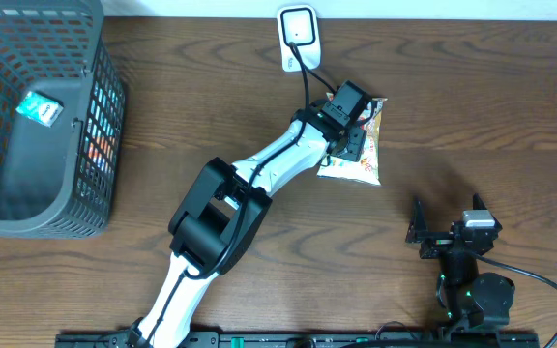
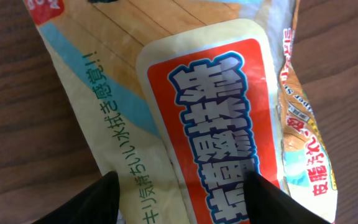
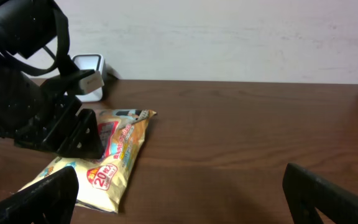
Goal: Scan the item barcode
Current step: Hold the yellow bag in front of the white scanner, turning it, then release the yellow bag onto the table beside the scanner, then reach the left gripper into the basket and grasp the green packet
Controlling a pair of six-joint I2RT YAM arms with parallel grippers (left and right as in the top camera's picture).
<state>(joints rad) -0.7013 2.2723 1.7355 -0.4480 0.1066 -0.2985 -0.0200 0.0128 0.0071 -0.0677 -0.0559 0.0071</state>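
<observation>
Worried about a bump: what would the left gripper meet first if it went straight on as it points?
The snack bag: the left gripper points down at its red label, jaws apart over it. Whether it touches is unclear.

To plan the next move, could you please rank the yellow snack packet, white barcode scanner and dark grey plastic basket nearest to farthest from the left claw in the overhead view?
1. Yellow snack packet, directly beneath the left claw.
2. White barcode scanner, just beyond, at the back.
3. Dark grey plastic basket, far left.
</observation>
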